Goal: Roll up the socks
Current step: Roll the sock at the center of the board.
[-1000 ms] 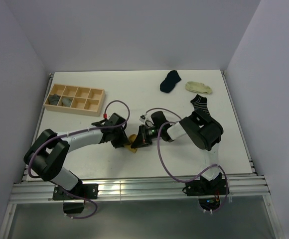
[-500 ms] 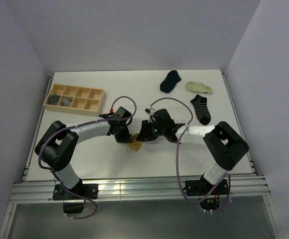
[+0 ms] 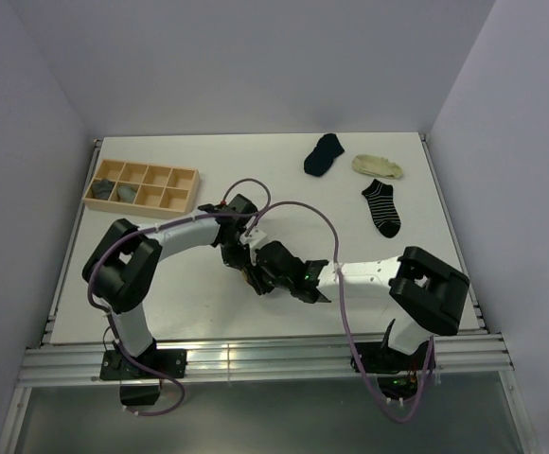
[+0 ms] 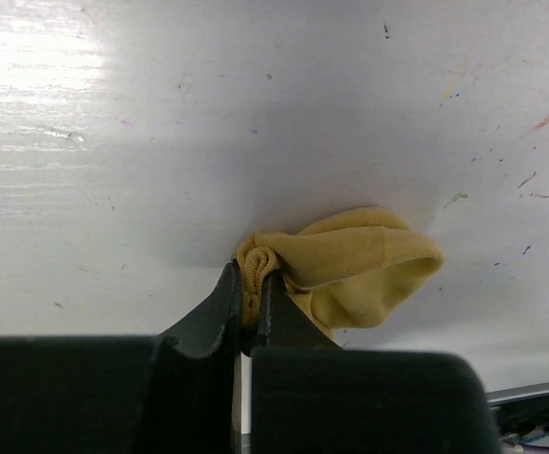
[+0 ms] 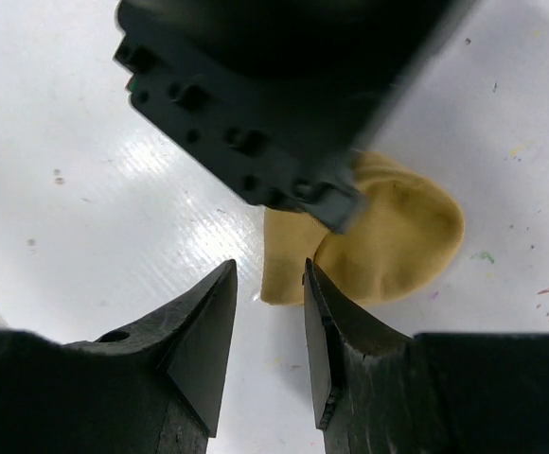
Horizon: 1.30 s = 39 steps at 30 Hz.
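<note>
Pinching the rolled edge of the mustard-yellow fabric ankle sock (image 4: 360, 265), the left gripper (image 4: 253, 281) was closed tight, its two black fingers pressed on a small coil of cloth with hardly a gap between them. The rest of the sock lay loose on the white bench (image 3: 189, 295), bulging away from the fingertips to the right in the left wrist view, its open cuff facing the camera.

The right gripper (image 5: 268, 272) hung just beside it with its jaws partly apart and nothing between them; only bare bench and the near edge of the yellow cloth showed through the gap. In the right wrist view the black body of the left gripper crossed over the sock from above and hid part of it.

From the top view both arms met near the middle of the bench, slightly toward the near edge, and their grippers covered the yellow sock almost wholly.

Well apart, at the far right of the bench, lay a flat navy fabric sock (image 3: 324, 153), a cream fabric ankle sock (image 3: 378, 166) and a black-and-white striped fabric sock (image 3: 381, 206), none touching another. At the far left stood a pale wooden tray with square compartments (image 3: 166, 177); two small grey fabric bundles (image 3: 115, 190) sat in compartments at its left end.
</note>
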Motion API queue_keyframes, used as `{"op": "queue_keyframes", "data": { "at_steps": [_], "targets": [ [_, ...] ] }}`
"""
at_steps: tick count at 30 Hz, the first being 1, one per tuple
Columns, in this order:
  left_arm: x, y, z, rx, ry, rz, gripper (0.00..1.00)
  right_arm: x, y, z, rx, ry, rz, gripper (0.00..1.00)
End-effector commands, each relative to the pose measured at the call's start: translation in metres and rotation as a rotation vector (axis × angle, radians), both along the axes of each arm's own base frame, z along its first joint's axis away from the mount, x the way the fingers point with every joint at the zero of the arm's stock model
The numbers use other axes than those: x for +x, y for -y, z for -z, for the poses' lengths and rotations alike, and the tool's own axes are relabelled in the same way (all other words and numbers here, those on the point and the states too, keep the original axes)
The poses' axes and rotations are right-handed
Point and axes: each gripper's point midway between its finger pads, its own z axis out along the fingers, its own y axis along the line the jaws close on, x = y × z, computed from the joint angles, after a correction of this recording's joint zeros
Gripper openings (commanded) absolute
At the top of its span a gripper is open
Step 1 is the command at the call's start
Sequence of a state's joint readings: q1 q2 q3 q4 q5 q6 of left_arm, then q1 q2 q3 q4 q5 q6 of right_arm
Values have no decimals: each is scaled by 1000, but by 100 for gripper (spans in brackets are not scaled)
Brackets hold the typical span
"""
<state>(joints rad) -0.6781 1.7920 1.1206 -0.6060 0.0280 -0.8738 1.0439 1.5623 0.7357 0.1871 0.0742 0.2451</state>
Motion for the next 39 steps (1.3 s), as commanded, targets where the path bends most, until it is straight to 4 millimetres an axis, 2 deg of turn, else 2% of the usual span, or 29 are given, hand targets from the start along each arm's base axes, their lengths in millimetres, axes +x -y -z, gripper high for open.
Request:
{"op": "queue_keyframes", "data": {
  "at_steps": [1, 5, 11, 12, 20, 23, 25, 27, 29, 30, 31, 32, 33, 36, 37, 38, 39],
  "targets": [
    [-5, -13, 16, 93, -33, 56, 0, 17, -6, -9, -76, 144, 24, 42],
    [0, -11, 15, 98, -31, 72, 0, 13, -15, -4, -107, 171, -3, 42],
    [0, -8, 16, 85, -44, 85, 0, 9, -19, 16, -188, 184, -19, 42],
    [0, -8, 16, 83, -47, 90, 0, 7, -16, 27, -223, 179, -18, 42],
    [1, -6, 16, 76, -50, 122, 0, 14, 7, 62, -380, 172, 78, 39],
    [0, -7, 17, 75, -56, 134, 0, 12, 15, 70, -412, 153, 103, 28],
    [1, -7, 17, 71, -55, 135, 0, 10, 19, 75, -420, 130, 115, 10],
    [3, -7, 15, 71, -47, 137, 0, 8, 21, 75, -402, 100, 112, 0],
    [10, -7, 10, 64, -24, 127, 5, -3, 16, 77, -343, 26, 73, 0],
    [13, -6, 7, 59, -11, 123, 16, 0, 17, 71, -306, 4, 78, 0],
    [17, -5, 1, 49, 8, 116, 23, -5, 19, 73, -286, -27, 65, 0],
    [21, -4, -3, 41, 24, 107, 29, -11, 12, 70, -233, -78, 34, 0],
    [25, -6, -6, 45, 39, 93, 47, -10, 13, 70, -204, -114, 32, 0],
    [37, -10, -19, 48, 88, 49, 66, -22, 5, 67, -112, -238, -34, 0],
    [39, -11, -26, 41, 107, 34, 69, -19, 9, 68, -93, -272, -25, 0],
    [43, -11, -29, 30, 123, 11, 71, -28, 2, 65, -41, -330, -63, 0],
    [45, -13, -33, 26, 137, -8, 74, -28, 1, 63, -13, -355, -65, 0]
  ]
}}
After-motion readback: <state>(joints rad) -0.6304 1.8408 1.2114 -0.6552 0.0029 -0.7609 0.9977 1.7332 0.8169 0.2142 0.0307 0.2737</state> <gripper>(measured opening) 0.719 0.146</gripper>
